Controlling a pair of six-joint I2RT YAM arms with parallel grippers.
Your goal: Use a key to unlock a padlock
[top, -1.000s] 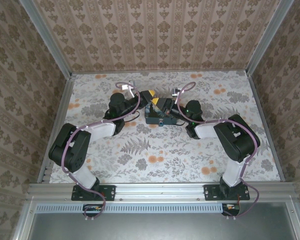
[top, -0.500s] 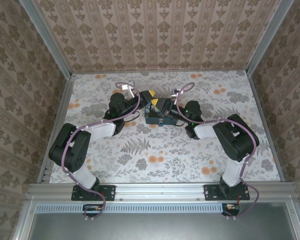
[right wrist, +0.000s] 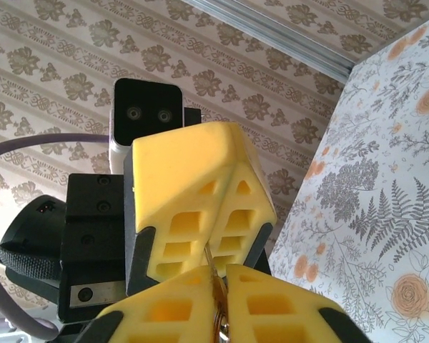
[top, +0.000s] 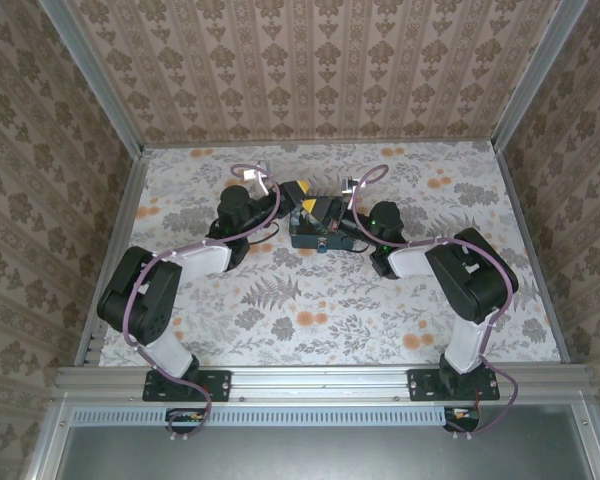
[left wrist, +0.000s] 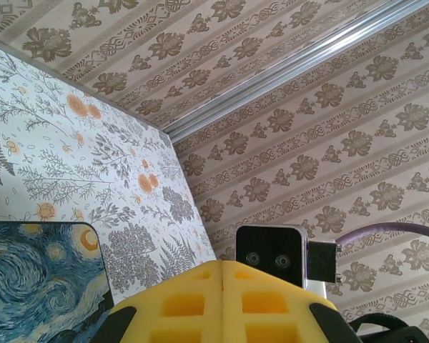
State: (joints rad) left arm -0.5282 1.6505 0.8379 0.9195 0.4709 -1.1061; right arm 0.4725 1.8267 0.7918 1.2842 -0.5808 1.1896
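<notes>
Floral tabletop (top: 310,300), wallpapered walls all round. Both arms meet at the far middle, over a dark box (top: 315,238) with a swirly blue painted lid. Right fingers (right wrist: 272,311) are pinched on a thin metal sliver that we read as the key (right wrist: 214,279), held up above the box. Left fingers (left wrist: 179,304) have their tips hard up against the right ones; we can't tell if they touch the key too. Padlock: small and blue, hanging on the front of the box, below the fingers. Our read: key is in hand, so pickup is done. Insertion, turn and shackle release are all left.
</notes>
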